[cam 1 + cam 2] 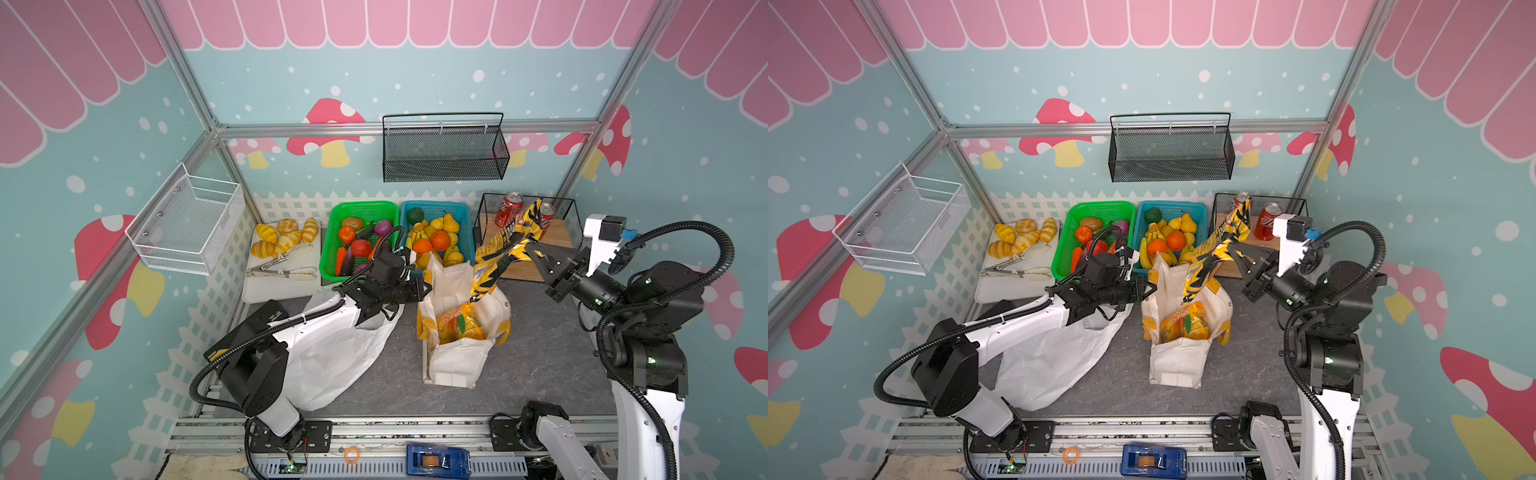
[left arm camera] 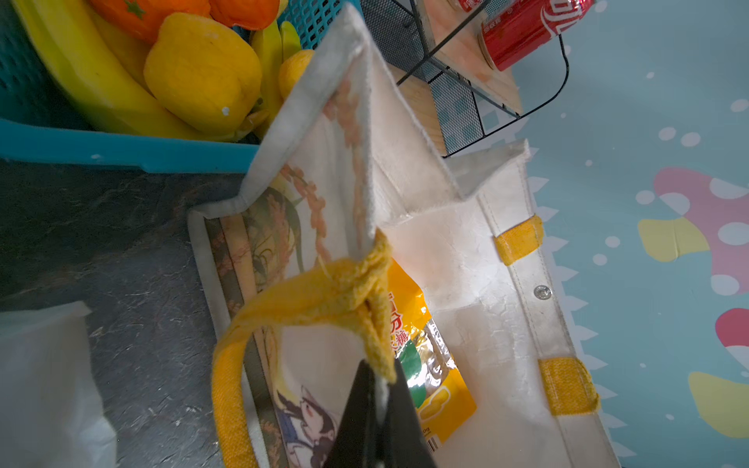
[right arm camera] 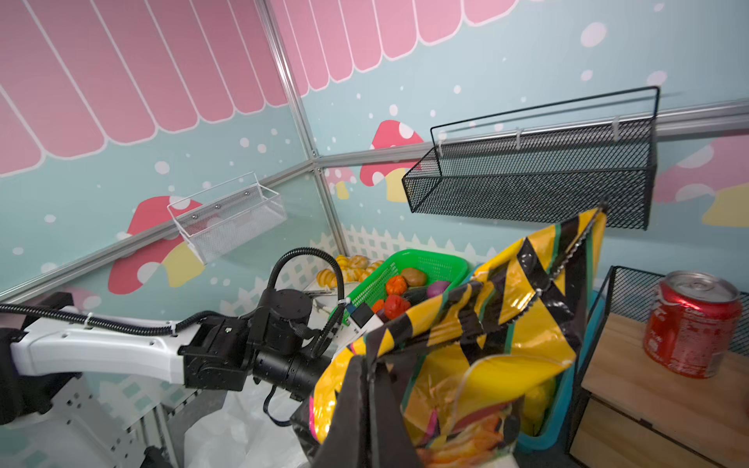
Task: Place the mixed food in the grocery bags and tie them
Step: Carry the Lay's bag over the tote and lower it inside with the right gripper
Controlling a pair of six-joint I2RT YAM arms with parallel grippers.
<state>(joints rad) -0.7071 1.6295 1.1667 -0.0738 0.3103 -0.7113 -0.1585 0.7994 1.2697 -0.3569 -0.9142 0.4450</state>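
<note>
- You're early on, I'd judge: one packet is bagged, a second is held over the tote, no fruit is packed and nothing is tied
- The plastic bag (image 1: 332, 365) lies slack on the desk (image 1: 540, 353) under your left arm; it looks empty, though its inside can't be seen
- The green basket (image 1: 361, 204) holds vegetables, which I take not to be yours to pack
- Your left jaws are pinched shut on the tote's rim beside a yellow handle (image 2: 283, 300), holding the mouth open
- The blue basket (image 1: 434, 204), just behind the tote, holds the oranges (image 1: 439, 240), pears (image 1: 451, 224) and bananas (image 2: 93, 81), all yet to go
- The tote (image 1: 457, 361) stands upright mid-desk with one yellow packet (image 1: 457, 326) down inside
- Your right jaws are shut on the striped packet (image 1: 505, 245), which hangs tilted with its lower end at the tote's mouth
- The black rack (image 1: 484, 216) holds two cans (image 1: 510, 208); leave them there
</note>
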